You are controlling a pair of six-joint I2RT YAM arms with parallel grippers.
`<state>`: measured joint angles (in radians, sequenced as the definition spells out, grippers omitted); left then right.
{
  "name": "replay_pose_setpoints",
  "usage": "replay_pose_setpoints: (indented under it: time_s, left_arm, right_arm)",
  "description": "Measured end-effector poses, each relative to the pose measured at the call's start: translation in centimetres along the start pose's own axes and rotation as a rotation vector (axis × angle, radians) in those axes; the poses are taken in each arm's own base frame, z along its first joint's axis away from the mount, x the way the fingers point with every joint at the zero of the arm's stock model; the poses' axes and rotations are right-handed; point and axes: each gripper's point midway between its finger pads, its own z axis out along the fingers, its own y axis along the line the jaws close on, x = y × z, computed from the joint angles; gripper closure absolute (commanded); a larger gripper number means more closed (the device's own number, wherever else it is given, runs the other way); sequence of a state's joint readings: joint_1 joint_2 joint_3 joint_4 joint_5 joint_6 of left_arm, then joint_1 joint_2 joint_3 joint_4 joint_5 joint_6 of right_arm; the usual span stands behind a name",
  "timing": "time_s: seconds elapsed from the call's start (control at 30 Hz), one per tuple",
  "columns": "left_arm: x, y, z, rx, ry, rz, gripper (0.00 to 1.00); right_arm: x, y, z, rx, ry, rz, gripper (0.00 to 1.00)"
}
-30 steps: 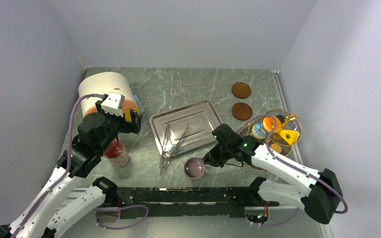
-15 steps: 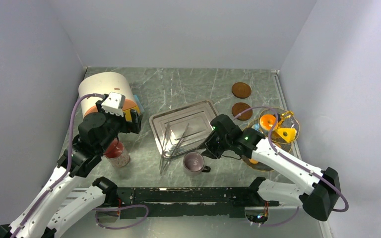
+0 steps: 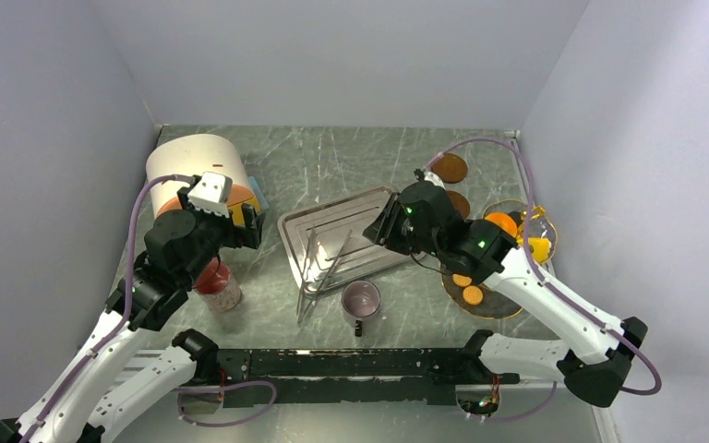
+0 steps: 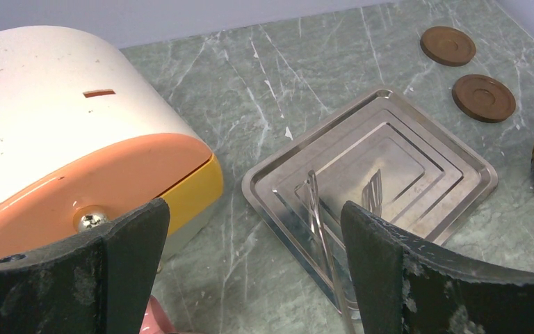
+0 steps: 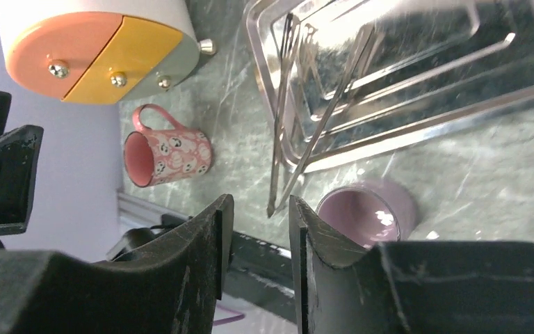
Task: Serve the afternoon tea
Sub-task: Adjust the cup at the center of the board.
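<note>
The pinkish-grey metallic mug (image 3: 361, 300) stands upright near the table's front edge, its handle toward the arm bases; the right wrist view shows its empty inside (image 5: 365, 216). My right gripper (image 3: 383, 226) hovers over the right end of the steel tray (image 3: 346, 231), well behind the mug, open a little with nothing between its jaws (image 5: 259, 202). Small orange treats (image 3: 466, 288) lie on a gold-rimmed glass plate (image 3: 497, 306) at the right, partly hidden by the right arm. My left gripper (image 4: 254, 209) hangs wide open and empty left of the tray.
Metal tongs (image 3: 318, 263) lie over the tray's near edge. A white box with an orange and yellow front (image 3: 194, 166) stands at the back left, with a pink patterned mug (image 5: 170, 156) in front of it. Two brown coasters (image 4: 448, 45) lie at the back right.
My right gripper let go of the mug, opened, and rose back over the tray. The mug stayed on the table, its handle now turned toward the front. The left arm is unmoved.
</note>
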<state>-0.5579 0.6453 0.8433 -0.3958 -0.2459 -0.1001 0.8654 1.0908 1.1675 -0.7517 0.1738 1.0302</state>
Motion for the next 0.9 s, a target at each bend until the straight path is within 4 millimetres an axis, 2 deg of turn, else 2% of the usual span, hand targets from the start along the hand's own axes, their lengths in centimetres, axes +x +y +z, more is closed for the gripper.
replay_pose_setpoints:
  time_s: [0.07, 0.17, 0.23, 0.37, 0.47, 0.57, 0.7, 0.9]
  left_arm:
    - [0.0, 0.0, 0.0, 0.0, 0.0, 0.0, 0.03]
    - [0.1, 0.0, 0.1, -0.001, 0.003, 0.001, 0.03]
    - [0.1, 0.0, 0.1, -0.001, 0.005, 0.001, 0.03]
    - [0.2, 0.0, 0.2, -0.001, 0.009, 0.003, 0.03]
    - [0.2, 0.0, 0.2, -0.001, 0.01, 0.003, 0.03]
    - [0.2, 0.0, 0.2, -0.002, 0.009, 0.002, 0.03]
    - [0.2, 0.0, 0.2, -0.002, 0.009, 0.002, 0.03]
    - [-0.1, 0.1, -0.1, -0.005, -0.005, -0.001, 0.02]
  right_arm:
    - [-0.9, 0.4, -0.5, -0.004, -0.027, -0.069, 0.62]
    - [-0.4, -0.1, -0.4, 0.023, -0.002, -0.119, 0.61]
    - [1.2, -1.1, -0.2, 0.061, 0.043, -0.128, 0.61]
    - [7.2, -3.4, -0.7, 0.14, 0.174, -0.118, 0.59]
    - [11.6, -4.3, -1.7, 0.186, 0.259, -0.134, 0.57]
    - [14.7, -4.6, -2.3, 0.24, 0.296, -0.169, 0.55]
    - [17.5, -5.1, -2.3, 0.327, 0.291, -0.21, 0.53]
    - [18.4, -5.5, -1.5, 0.374, 0.256, -0.192, 0.53]
